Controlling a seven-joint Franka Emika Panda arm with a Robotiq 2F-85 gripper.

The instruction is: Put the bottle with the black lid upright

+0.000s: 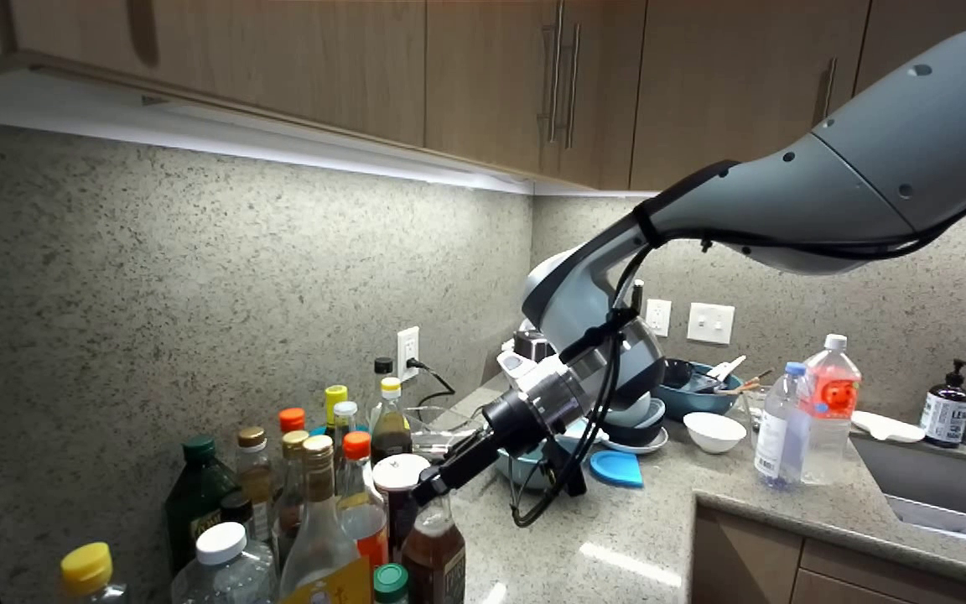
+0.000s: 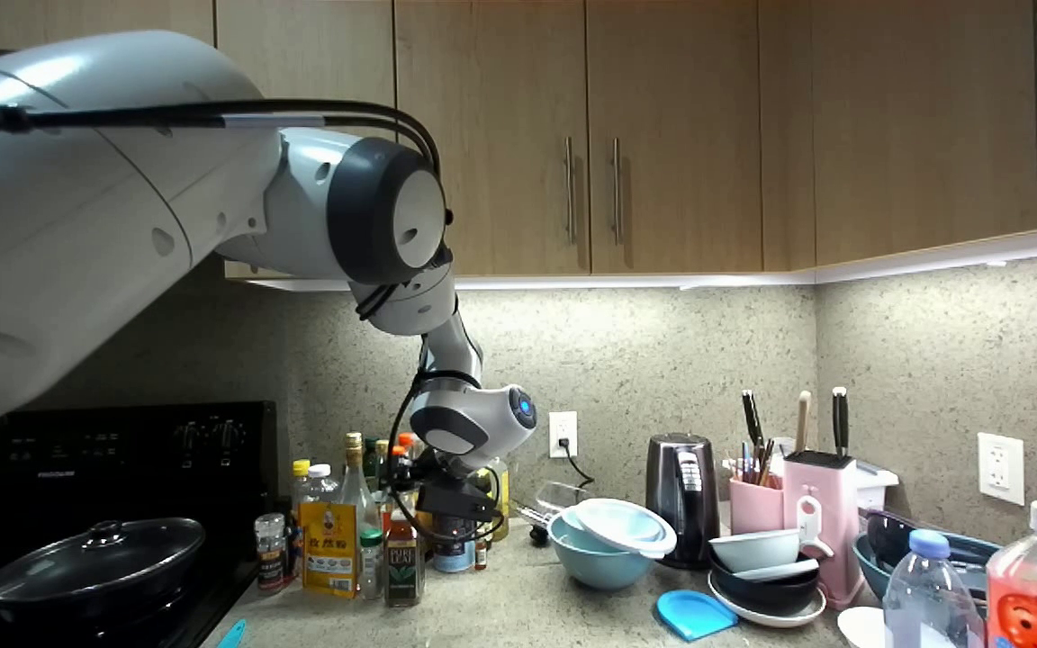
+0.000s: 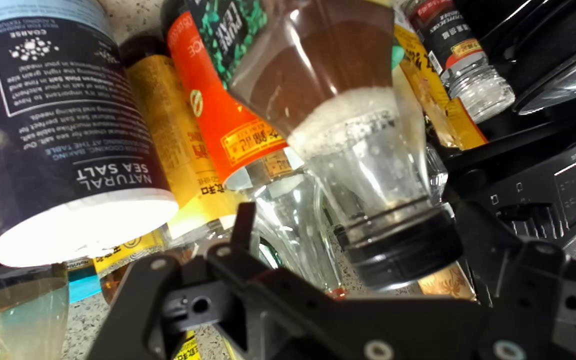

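The fingers [image 3: 244, 227] are spread wide with the black lid [image 3: 403, 252] between them, gripping nothing; I cannot tell if one side touches it. The bottle [image 2: 405, 565] under that lid stands upright on the surface [image 2: 500, 612], so the job looks done. The biggest danger: if the arm [image 2: 221, 175] swings sideways, the fingers may push the bottle over into the other bottles [image 1: 315, 528]. A smaller one: the hanging cable [image 1: 615, 361] may catch on something. The stove [image 2: 140, 472] says FRIGIDAIRE, the tub [image 3: 68, 135] says NATURAL SEA SALT and COARSE, the bottle says PURE LEAF, and the little jar [image 3: 460, 55] seems to say PEPPERCORN.
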